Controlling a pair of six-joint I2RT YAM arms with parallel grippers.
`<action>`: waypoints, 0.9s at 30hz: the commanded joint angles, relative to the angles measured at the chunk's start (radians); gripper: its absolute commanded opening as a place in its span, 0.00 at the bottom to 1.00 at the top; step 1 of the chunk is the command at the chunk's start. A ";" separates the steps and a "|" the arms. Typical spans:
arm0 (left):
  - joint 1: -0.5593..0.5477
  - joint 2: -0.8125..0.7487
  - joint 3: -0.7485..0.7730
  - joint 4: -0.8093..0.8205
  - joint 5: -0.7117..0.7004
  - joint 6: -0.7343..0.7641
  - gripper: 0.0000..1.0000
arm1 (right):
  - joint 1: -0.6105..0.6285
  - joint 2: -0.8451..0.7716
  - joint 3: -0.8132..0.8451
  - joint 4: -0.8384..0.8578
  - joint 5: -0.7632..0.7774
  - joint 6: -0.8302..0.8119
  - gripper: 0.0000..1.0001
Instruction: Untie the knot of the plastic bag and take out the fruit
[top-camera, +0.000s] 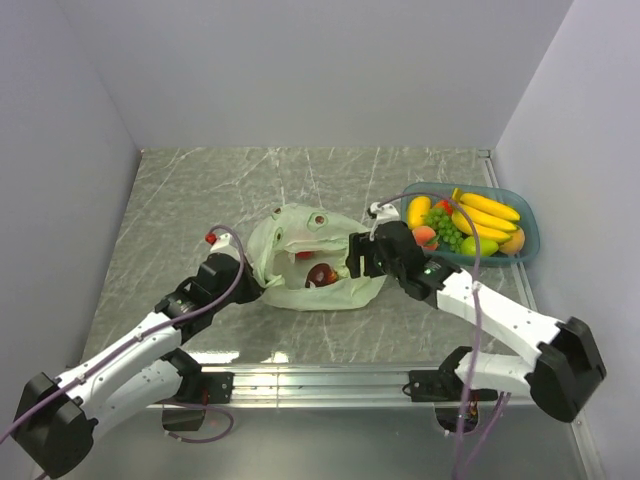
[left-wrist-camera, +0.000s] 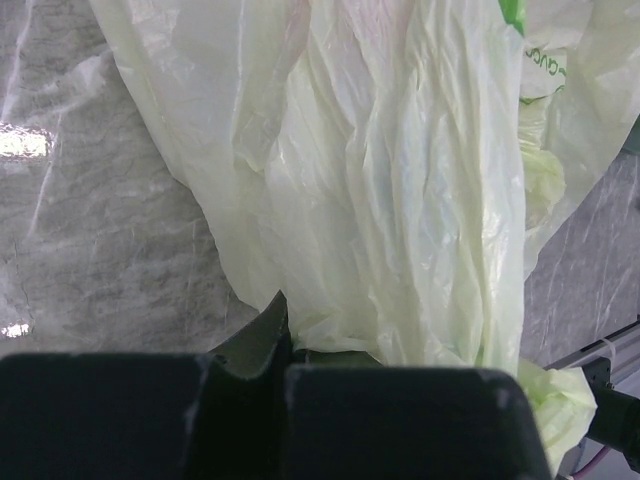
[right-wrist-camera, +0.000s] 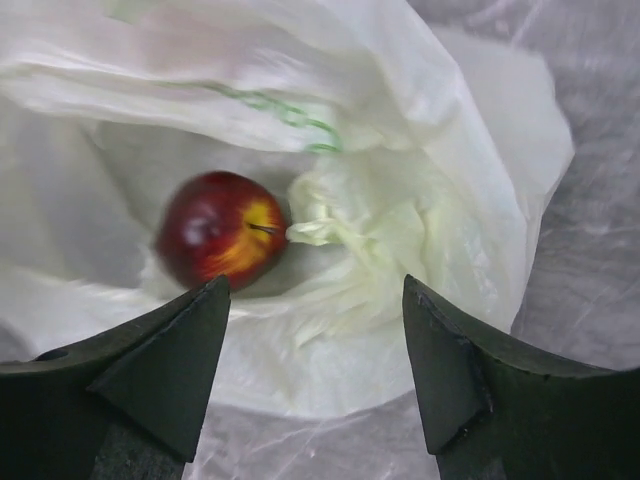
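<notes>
The pale green plastic bag (top-camera: 290, 250) lies mid-table with its mouth open upwards and towards the front. A red apple (top-camera: 322, 273) lies inside it, and it also shows in the right wrist view (right-wrist-camera: 218, 228). Dark round spots are printed on the bag's top layer. A twisted bunch of handle plastic (right-wrist-camera: 335, 232) touches the apple; I cannot tell if it is tied. My left gripper (top-camera: 246, 274) is shut on the bag's left edge (left-wrist-camera: 300, 340). My right gripper (top-camera: 357, 256) is open and empty at the bag's mouth (right-wrist-camera: 315, 300), just short of the apple.
A blue tray (top-camera: 531, 236) stands at the right. It holds bananas (top-camera: 487, 215), green grapes (top-camera: 448, 231), a yellow mango (top-camera: 418, 211) and a peach (top-camera: 424, 237). Grey walls close in the table on the left, the back and the right.
</notes>
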 joint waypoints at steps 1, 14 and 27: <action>0.002 0.012 0.003 0.047 0.006 0.020 0.01 | 0.072 -0.097 0.109 -0.133 0.087 -0.087 0.77; 0.000 0.025 -0.017 0.065 0.028 0.007 0.01 | 0.184 0.131 0.214 -0.020 -0.012 -0.155 0.79; -0.012 0.012 -0.071 0.056 0.066 -0.013 0.01 | 0.184 0.438 0.252 0.100 0.003 -0.003 0.80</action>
